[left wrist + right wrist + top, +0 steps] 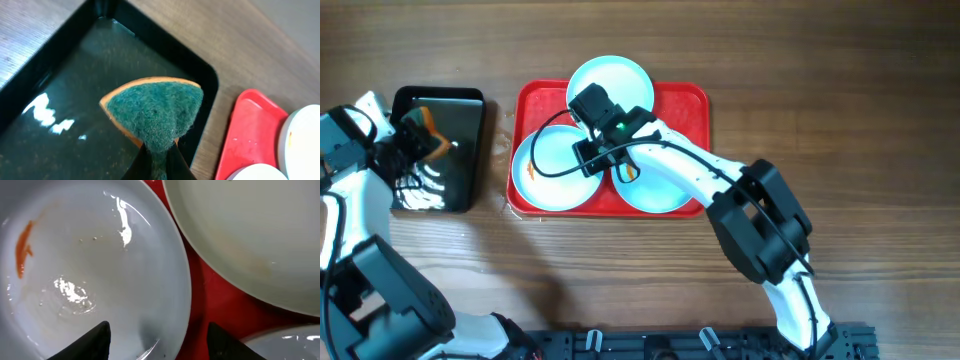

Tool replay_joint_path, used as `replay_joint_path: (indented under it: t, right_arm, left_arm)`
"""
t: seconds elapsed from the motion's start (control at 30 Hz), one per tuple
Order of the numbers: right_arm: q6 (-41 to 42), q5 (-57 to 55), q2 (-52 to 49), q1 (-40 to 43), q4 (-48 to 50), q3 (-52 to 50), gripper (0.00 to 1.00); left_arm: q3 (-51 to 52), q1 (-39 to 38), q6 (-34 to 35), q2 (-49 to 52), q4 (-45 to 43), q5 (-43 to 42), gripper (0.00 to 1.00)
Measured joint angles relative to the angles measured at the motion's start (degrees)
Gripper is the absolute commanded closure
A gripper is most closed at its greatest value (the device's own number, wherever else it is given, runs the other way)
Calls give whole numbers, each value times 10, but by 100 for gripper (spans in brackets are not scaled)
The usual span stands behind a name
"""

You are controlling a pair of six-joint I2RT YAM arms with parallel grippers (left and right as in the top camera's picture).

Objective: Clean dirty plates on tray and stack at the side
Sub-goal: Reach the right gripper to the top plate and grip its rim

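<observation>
The red tray [692, 105] holds three pale plates: one at the back [618, 75], one at the left [542, 178] with an orange smear, and one at the right [662, 192]. My right gripper [588, 152] hovers over the tray's middle. In the right wrist view it [159, 336] is open, and its fingers straddle the rim of the smeared plate [90, 255]. Another plate [250, 230] lies beside it. My left gripper [159, 161] is shut on a green-and-orange sponge [157, 112] above the black tray [60, 65].
The black tray [472, 112] with water stands left of the red tray on the wooden table. The red tray's corner [250, 135] shows at the right of the left wrist view. The right arm reaches across the tray from the front right.
</observation>
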State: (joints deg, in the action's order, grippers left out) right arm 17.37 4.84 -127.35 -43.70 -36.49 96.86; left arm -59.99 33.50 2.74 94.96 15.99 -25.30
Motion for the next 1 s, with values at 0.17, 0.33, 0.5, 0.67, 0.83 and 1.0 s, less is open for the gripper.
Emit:
replay_joint_path:
  t: [0.17, 0.33, 0.5, 0.67, 0.83, 1.0]
  right_arm:
    - [8, 0, -20, 0, 20, 0, 47]
    - [16, 0, -26, 0, 32, 0, 73]
    - [28, 0, -29, 3, 38, 0, 91]
    - [73, 4, -29, 4, 40, 0, 96]
    - [81, 5, -29, 4, 44, 0, 96]
    - [44, -23, -30, 4, -54, 54, 96]
  left_arm:
    - [-2, 0, -4, -32, -14, -23, 96]
    - [-1, 0, -4, -3, 28, 8, 96]
    - [-1, 0, -8, -32, 20, -54, 96]
    - [-2, 0, -26, -47, 59, 3, 96]
    - [-2, -2, -29, -55, 17, -119, 96]
    - [-2, -9, -30, -52, 50, -70, 96]
